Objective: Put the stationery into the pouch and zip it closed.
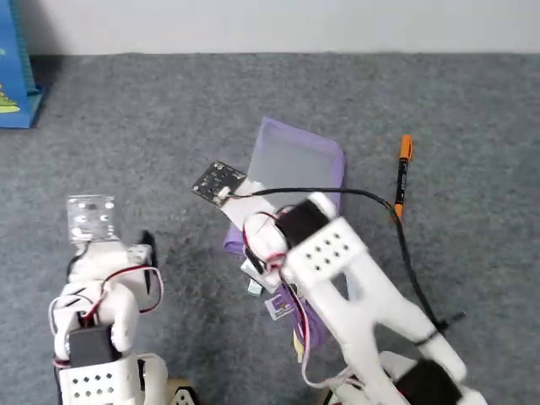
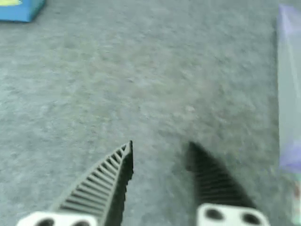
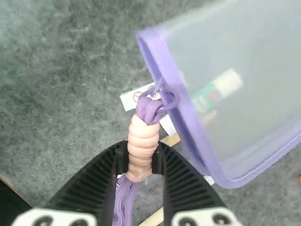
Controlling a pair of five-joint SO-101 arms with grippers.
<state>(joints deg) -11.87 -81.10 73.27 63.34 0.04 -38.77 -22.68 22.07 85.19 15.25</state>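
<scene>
A translucent pouch (image 1: 297,160) with purple edging lies in the middle of the grey mat. Through its wall (image 3: 235,84) I see a glue stick (image 3: 222,86) inside. At the pouch's near corner, my right gripper (image 3: 141,149) is shut on the zipper pull (image 3: 142,136), a peach beaded piece on a purple cord. An orange pen (image 1: 402,175) lies on the mat to the right of the pouch. My left gripper (image 2: 161,148) stands open over bare mat at the near left (image 1: 143,246), apart from the pouch edge (image 2: 288,94), with nothing between its fingers.
A blue box (image 1: 15,80) stands at the far left edge, also seen as a blue box (image 2: 19,8) from the left wrist. White paper tags (image 3: 141,95) lie under the pouch's corner. A black cable (image 1: 371,201) runs across the pouch toward the right arm.
</scene>
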